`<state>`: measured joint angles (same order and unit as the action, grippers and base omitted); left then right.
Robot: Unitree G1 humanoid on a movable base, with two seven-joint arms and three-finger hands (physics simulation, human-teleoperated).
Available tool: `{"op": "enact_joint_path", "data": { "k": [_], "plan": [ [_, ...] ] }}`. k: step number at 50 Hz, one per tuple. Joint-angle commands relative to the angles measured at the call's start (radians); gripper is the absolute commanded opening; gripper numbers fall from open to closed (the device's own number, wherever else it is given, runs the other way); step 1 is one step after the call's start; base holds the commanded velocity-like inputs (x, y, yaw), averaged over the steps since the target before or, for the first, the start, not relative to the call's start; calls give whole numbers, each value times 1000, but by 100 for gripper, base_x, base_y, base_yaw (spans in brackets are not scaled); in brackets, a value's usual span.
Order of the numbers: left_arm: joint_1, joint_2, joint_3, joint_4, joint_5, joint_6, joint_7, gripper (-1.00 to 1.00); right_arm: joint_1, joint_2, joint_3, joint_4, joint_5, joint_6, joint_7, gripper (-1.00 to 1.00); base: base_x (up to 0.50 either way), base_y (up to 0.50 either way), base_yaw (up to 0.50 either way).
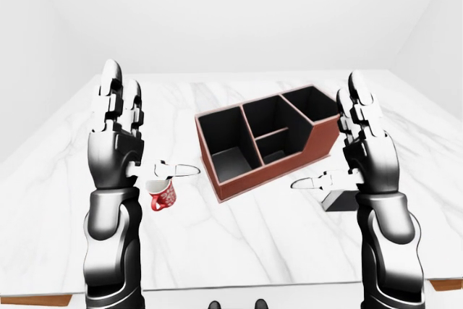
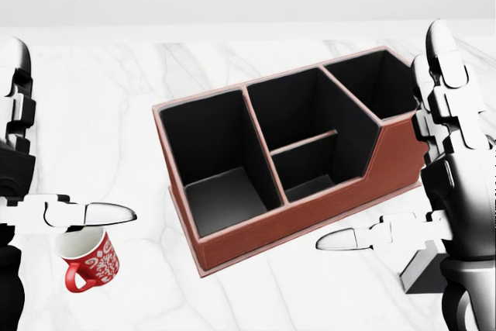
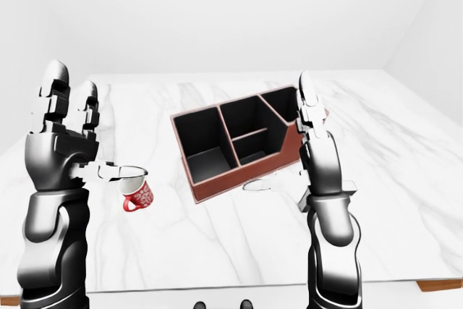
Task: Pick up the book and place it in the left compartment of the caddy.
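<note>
Both hands raised over marble table (image 1: 239, 244), fingers pointing up, holding nothing. Left hand (image 1: 114, 139) above red mug (image 1: 161, 194); right hand (image 1: 367, 151) hides most of dark book (image 1: 338, 200), lying flat right of brown caddy (image 1: 264, 142). Caddy compartments look empty.

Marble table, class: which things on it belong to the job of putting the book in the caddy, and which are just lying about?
Belongs to the job:
book, mostly hidden by the right hand
caddy, all compartments empty

Just lying about:
red mug, below the left hand
</note>
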<state>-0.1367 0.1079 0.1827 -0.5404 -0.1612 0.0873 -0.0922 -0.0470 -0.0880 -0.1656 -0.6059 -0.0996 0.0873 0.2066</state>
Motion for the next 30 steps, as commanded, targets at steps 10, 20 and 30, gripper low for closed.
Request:
{"op": "enact_joint_path", "data": {
  "k": [10, 20, 30],
  "plan": [
    [5, -2, 2, 30, 4, 0, -5, 100, -5, 3, 9, 35, -11, 0, -17, 100, 30, 0, 0],
    [8, 0, 6, 43, 0, 0, -5, 100, 33, -4, 10, 40, -40, 0, -1, 100, 4, 0, 0],
    [10, -1, 1, 56, 8, 0, -9, 100, 45, 9, -6, -13, 38, 0, 52, 100, -2, 0, -10]
  ]
}}
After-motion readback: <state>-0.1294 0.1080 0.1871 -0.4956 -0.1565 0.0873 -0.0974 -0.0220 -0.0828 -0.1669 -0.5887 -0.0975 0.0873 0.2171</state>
